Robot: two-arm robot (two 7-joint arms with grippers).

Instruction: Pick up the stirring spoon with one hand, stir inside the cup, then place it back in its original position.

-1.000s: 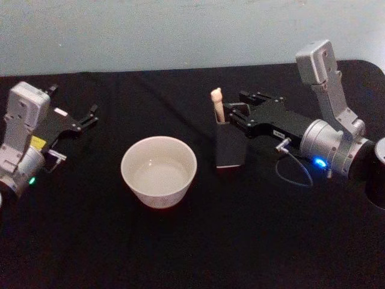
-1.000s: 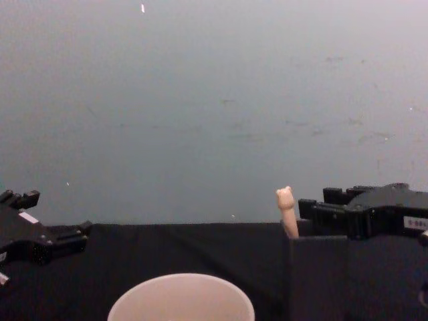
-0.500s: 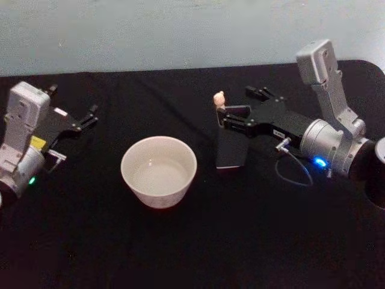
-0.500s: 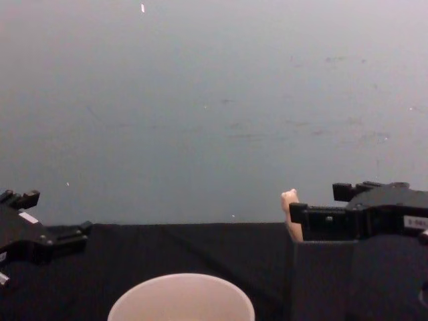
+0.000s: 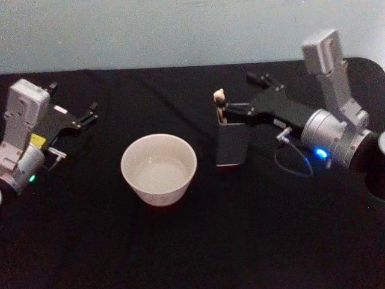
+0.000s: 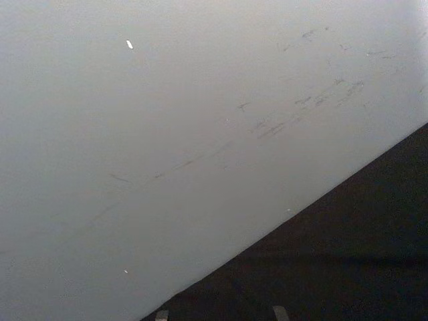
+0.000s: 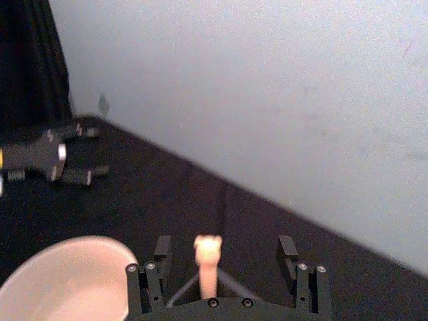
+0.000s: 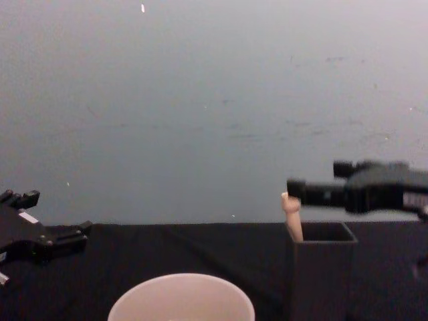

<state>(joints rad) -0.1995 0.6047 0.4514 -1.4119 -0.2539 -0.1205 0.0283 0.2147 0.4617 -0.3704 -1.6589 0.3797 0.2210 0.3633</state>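
Note:
The stirring spoon (image 5: pixel 221 103) stands in the dark grey square holder (image 5: pixel 231 146), its pale eared knob (image 8: pixel 290 204) sticking out above the rim. My right gripper (image 5: pixel 237 92) hovers just above the holder and is open. In the right wrist view the spoon handle (image 7: pixel 207 264) rises between the two fingers (image 7: pixel 162 251), nearer one of them and untouched by either. The off-white cup (image 5: pixel 159 169) sits to the holder's left; its rim (image 8: pixel 180 297) shows low in the chest view. My left gripper (image 5: pixel 75 108) rests open at the table's left side.
A black cloth covers the table (image 5: pixel 198 241), with a pale wall (image 8: pixel 214 100) behind it. A blue-lit cable (image 5: pixel 295 165) loops under the right wrist. A dark round object (image 5: pixel 379 174) sits at the right edge.
My right gripper has opened wide, so its fingers now flank the handle. The left arm has not moved.

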